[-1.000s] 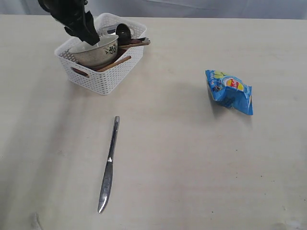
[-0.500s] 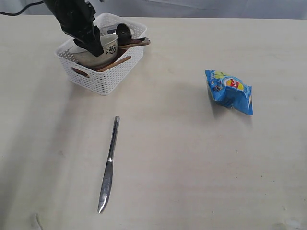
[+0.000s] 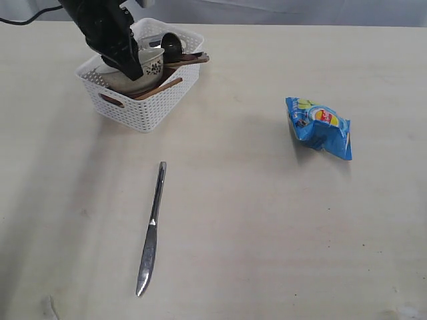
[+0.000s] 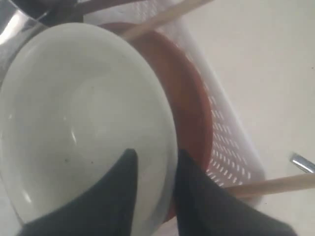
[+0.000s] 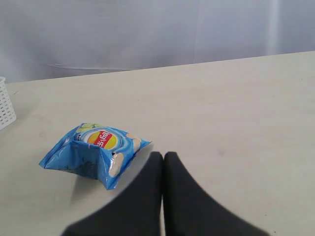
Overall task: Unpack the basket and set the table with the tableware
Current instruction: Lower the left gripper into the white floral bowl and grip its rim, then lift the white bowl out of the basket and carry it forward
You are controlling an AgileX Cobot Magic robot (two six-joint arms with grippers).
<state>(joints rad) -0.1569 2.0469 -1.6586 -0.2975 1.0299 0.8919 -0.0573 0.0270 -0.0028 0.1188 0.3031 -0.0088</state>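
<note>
Bowl (image 4: 88, 123) | left pincer (image 4: 155, 164) straddles rim | arm angled down into basket (image 3: 157, 110)

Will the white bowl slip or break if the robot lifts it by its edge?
It might slip: the bowl looks smooth and glossy, and the left gripper straddles only its thin rim. It looks like hard ceramic, so it is probably stiff, fairly heavy, and breakable if dropped. Held at one edge, it would likely tilt.
</note>
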